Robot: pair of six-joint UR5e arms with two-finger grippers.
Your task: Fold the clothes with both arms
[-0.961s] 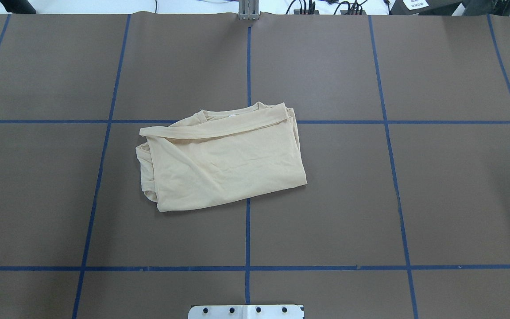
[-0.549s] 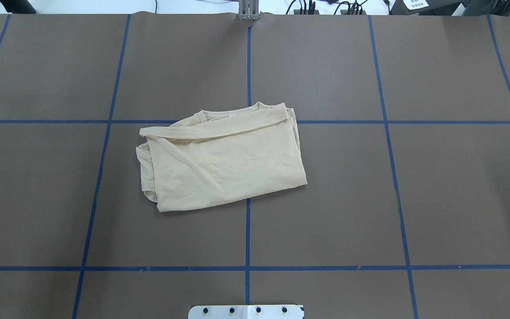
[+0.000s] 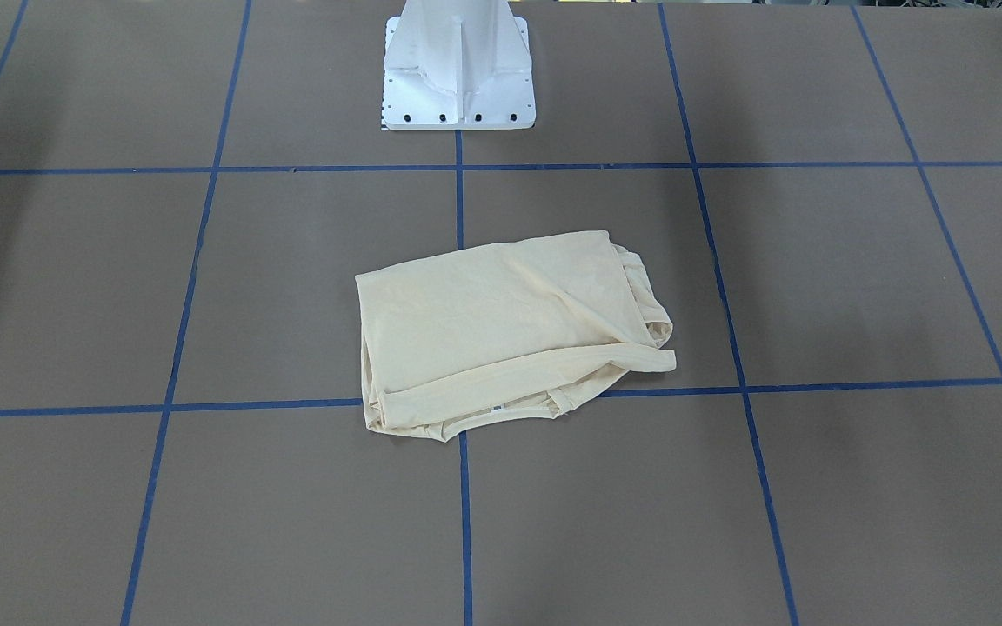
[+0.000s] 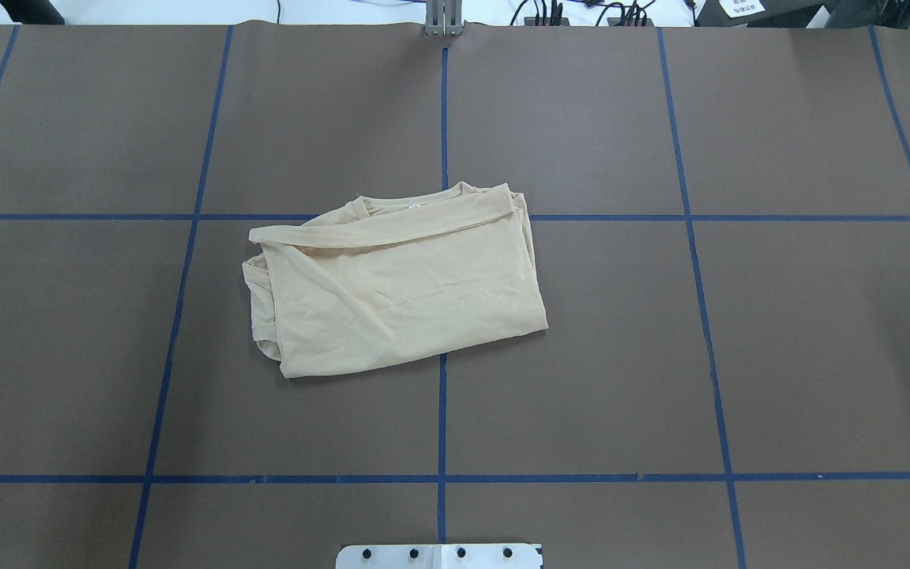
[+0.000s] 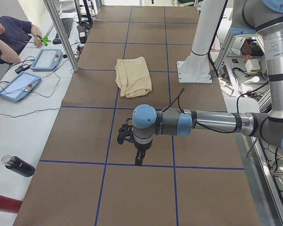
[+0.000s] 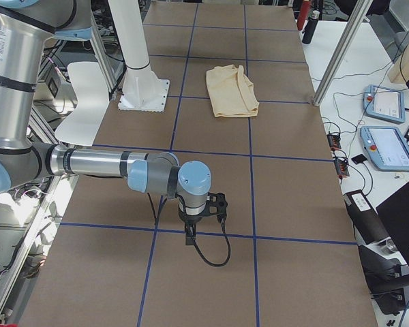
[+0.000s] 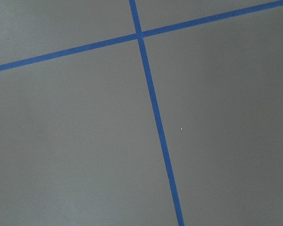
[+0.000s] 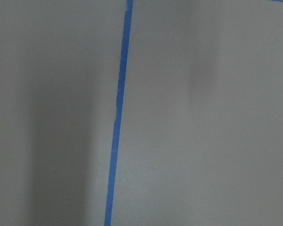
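left arm (image 5: 212, 123) and right arm (image 6: 88, 162) held outstretched, roughly level.

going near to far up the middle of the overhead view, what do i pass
white pedestal base → blue tape line running across → T-shirt, folded → grey bracket at the table's far edge. The second cross tape line meets the T-shirt's far edge, so it is left out.

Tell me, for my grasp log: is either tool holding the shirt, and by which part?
Nothing is held. The shirt lies folded on the table; the left tool and the right tool hang over the table, far from it.
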